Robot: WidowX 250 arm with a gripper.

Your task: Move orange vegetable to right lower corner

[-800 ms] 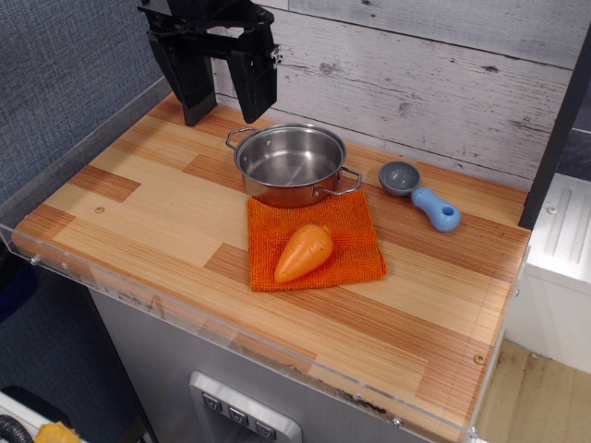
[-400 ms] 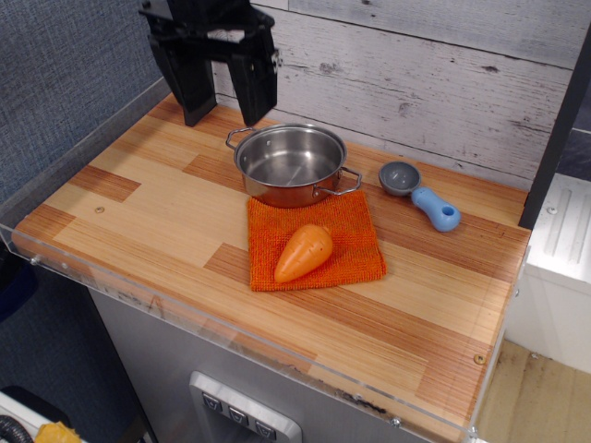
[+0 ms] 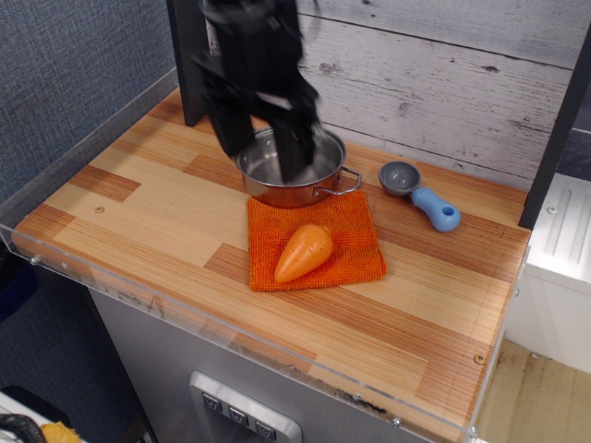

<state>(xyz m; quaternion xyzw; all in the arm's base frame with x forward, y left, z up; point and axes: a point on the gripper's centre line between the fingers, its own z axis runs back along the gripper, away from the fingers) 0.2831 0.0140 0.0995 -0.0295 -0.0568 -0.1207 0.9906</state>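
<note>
The orange vegetable (image 3: 304, 252), a small glossy toy carrot, lies on a square orange cloth (image 3: 315, 239) in the middle of the wooden tabletop, fat end toward the back right. My gripper (image 3: 263, 159) is open and empty, its two black fingers hanging over the steel pot (image 3: 289, 174), behind and above the carrot and apart from it. The right lower corner (image 3: 462, 383) of the table shows striped planks, a clear rim and a small screw (image 3: 478, 359).
The steel pot stands just behind the cloth. A grey and blue scoop (image 3: 420, 195) lies at the back right. A clear acrylic rim (image 3: 231, 341) runs along the front edge. A plank wall stands behind the table.
My gripper has moved from the back left corner forward and to the right, and lower, so it now hangs over the pot. The carrot, cloth and pot have not moved.
</note>
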